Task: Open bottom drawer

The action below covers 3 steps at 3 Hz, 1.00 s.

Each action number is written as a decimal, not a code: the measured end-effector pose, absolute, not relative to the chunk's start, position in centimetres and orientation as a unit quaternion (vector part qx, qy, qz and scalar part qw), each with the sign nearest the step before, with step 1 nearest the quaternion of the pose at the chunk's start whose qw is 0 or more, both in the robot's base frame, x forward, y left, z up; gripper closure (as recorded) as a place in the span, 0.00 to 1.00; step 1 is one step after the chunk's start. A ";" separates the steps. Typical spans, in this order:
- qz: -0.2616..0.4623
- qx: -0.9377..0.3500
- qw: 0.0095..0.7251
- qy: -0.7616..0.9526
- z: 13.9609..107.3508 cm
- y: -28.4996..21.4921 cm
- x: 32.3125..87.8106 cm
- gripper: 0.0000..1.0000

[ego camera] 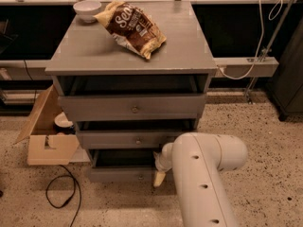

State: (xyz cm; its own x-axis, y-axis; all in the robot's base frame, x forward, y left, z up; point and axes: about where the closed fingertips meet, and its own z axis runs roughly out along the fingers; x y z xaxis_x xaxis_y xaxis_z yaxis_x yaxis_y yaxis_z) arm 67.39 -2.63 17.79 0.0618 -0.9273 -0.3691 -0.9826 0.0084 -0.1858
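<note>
The bottom drawer (pixel 118 175) is the lowest, narrowest grey front of the cabinet, with a small round knob (pixel 139 177) at its centre. It stands a little way out, with a dark gap above its front. My gripper (pixel 159 175) is at the right end of that front, right of the knob, at the end of my white arm (pixel 203 174), which hides the drawer's right corner. The mid-sized drawer (pixel 137 139) and the tall top drawer (pixel 134 109) sit above it.
A chip bag (pixel 132 27) and a white bowl (pixel 87 8) lie on the cabinet top (pixel 184 46). An open cardboard box (pixel 47 136) stands on the floor at the left, with a black cable (pixel 64 193) in front. A white cable (pixel 246 65) hangs at the right.
</note>
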 end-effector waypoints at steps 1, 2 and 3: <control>0.078 -0.692 0.134 0.705 17.4 -2.7 63.7 0.00; 0.085 -0.677 0.092 0.725 16.8 -3.4 61.4 0.00; 0.092 -0.657 0.067 0.745 16.6 -4.6 59.3 0.18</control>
State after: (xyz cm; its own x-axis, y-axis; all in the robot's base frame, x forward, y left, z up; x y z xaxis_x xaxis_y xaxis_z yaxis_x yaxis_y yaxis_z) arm 59.26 -4.65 16.59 -0.1277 -0.9669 -0.2207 -0.9916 0.1200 0.0479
